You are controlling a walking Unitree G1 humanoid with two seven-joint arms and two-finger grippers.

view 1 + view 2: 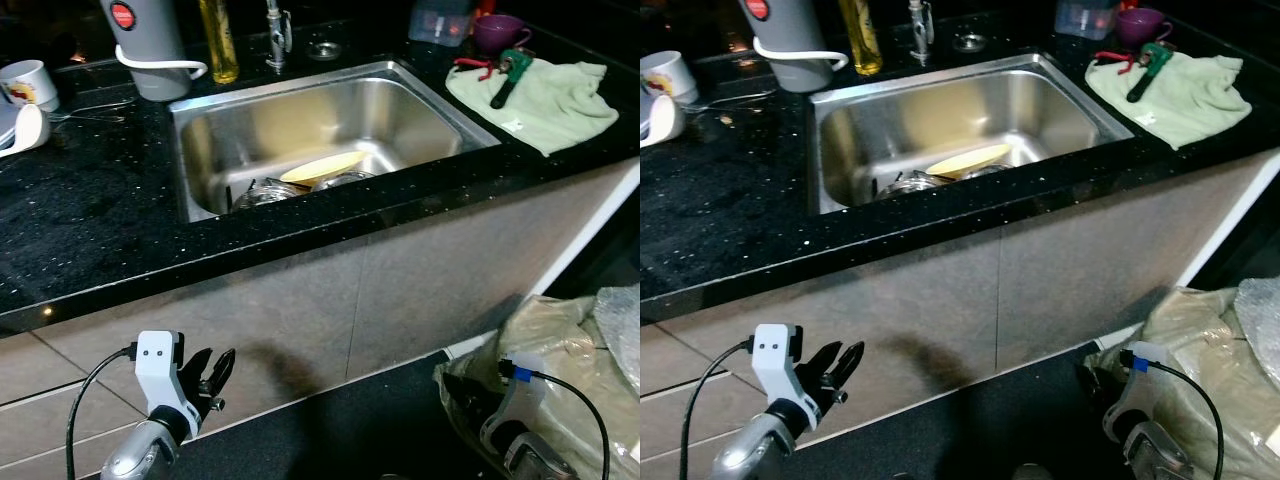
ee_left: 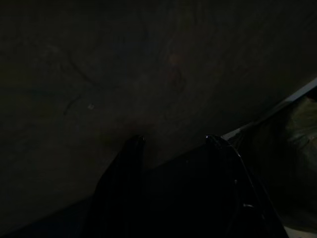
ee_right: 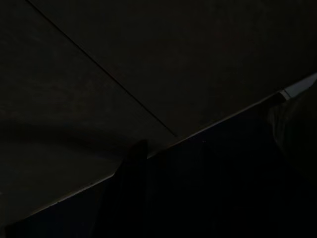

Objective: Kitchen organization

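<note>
Both grippers, left [image 1: 212, 375] open and empty, right [image 1: 470, 405] maybe too dark to tell, should lift slowly toward the sink [image 1: 430, 95] dishes [image 1: 322, 168].

Open sink [image 1: 420, 100] basin above dishes [image 1: 300, 183]; kettle [image 1: 150, 45], bottle [image 1: 219, 40], tap [image 1: 277, 38] crowding its far rim.

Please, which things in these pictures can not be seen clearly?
- Dishes in the sink: the near wall hides all but a yellow plate and metal rims.
- Grey jug: cut off by the top edge.
- Right gripper: too dark to judge its fingers; its wrist view is nearly black.
</note>
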